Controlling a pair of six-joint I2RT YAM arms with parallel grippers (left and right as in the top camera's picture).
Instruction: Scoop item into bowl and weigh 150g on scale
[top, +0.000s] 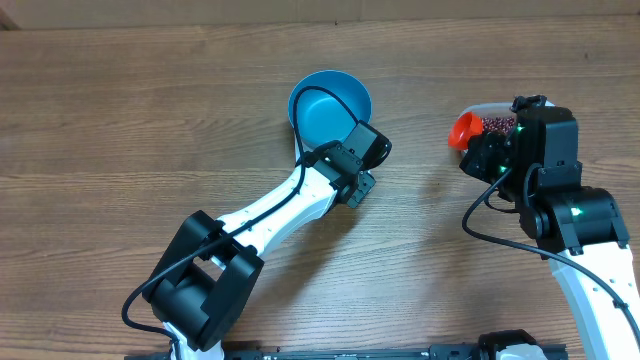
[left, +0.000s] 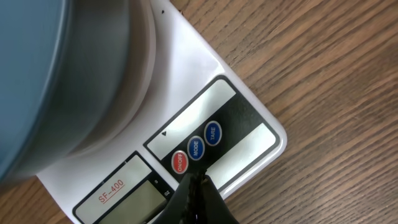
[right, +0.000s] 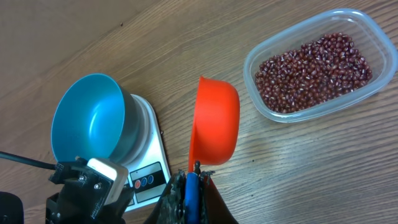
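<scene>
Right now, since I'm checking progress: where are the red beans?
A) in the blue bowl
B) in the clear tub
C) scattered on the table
B: the beans cover the floor of the clear tub, while the blue bowl on the scale shows a bare inside.

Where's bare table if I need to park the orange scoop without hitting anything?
The widest bare table lies left of the blue bowl, across that whole side. A narrower strip runs between the bowl and the orange scoop. It is crowded at the scale, with the left gripper over its buttons, and around the bean tub.
</scene>
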